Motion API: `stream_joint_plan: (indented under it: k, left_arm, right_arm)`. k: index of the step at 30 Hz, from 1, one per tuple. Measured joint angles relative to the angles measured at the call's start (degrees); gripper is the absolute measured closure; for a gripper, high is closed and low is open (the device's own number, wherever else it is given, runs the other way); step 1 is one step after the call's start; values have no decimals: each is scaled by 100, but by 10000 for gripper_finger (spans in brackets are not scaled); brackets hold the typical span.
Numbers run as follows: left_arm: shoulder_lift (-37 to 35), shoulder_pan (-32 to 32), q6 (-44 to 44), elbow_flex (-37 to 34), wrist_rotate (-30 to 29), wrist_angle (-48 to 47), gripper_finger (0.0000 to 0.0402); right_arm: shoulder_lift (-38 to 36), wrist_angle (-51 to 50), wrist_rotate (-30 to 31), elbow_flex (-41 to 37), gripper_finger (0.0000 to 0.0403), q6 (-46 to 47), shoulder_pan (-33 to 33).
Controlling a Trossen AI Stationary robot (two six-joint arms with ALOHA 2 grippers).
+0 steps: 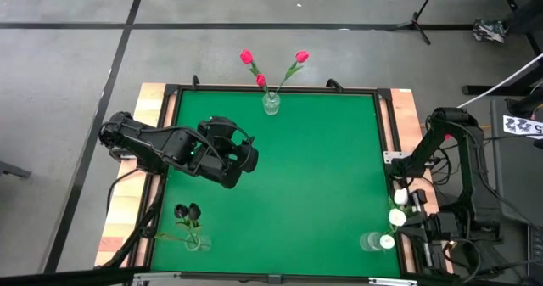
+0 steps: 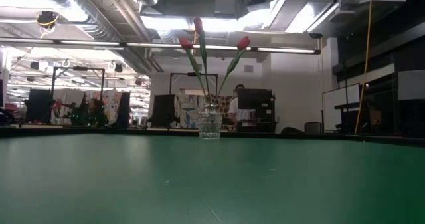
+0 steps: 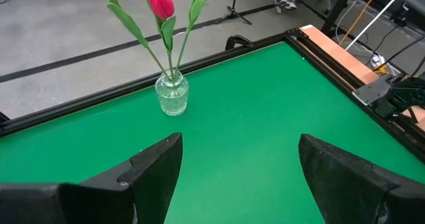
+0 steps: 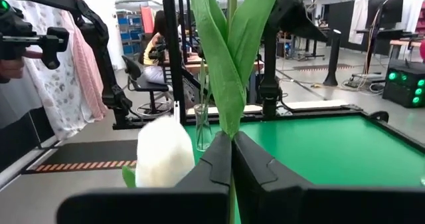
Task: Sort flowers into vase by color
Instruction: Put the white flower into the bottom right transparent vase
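Three pink-red tulips (image 1: 273, 65) already stand in a clear vase (image 1: 271, 104) at the middle of the bench's far edge, and the near-black tulips (image 1: 187, 212) sit in a second vase (image 1: 197, 243) at the near left corner, so those two colours look finished. The white tulips (image 1: 399, 208) are the open business: they cluster at the near right corner, just beside a third vase (image 1: 371, 242), one white head seemingly at its mouth and the others out by the bench's right rail. The right gripper (image 4: 232, 159) is raised well above that corner with its fingers (image 4: 259, 167) pressed together on what seems to be a white tulip's green stem, its leaves rising straight up between them; whether that flower is already seated in the vase cannot be told. The left gripper (image 3: 236, 167) hovers over the left-centre of the green bench (image 1: 314, 176), fingers spread wide and holding nothing, pointed toward the pink-red bunch. By my reading the sort is near its end, with only whites left to seat. The middle of the bench is bare, giving free room to move; the tight spot is the near right corner, where vase, flowers, raised frame and cabling crowd together.
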Motion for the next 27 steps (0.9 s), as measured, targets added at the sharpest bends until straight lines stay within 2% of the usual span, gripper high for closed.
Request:
stream_joint_plan:
  k: [5,8,12,14,16,18,21,24,27]
  left_arm:
    - [0,0,40,0,-12,0,107]
    - [0,0,60,0,-137,-2,107]
    - [0,2,151,0,-262,0,107]
    - [0,2,116,0,-264,1,107]
    - [0,2,36,0,-268,1,107]
    - [0,10,-24,0,-271,1,107]
    - [0,13,-145,0,-273,1,107]
    - [0,11,-254,0,-271,3,107]
    - [0,13,-452,0,-273,3,107]
  right_arm:
    - [-2,-807,0,833,403,-521,107]
    - [0,-1839,-2,1652,403,-1006,483]
    - [-4,-3502,-4,3027,403,-997,1610]
    - [-32,-3794,-2,3541,403,-1015,2389]
    - [-127,-3764,1,3757,403,-1468,3072]
    - [-267,-3770,0,3737,403,-1606,3635]
    - [-542,-3791,-2,3281,403,-1677,4155]
    - [-822,-3798,-18,2488,403,-1602,4280]
    - [-1141,-3770,-20,1713,403,-858,4261]
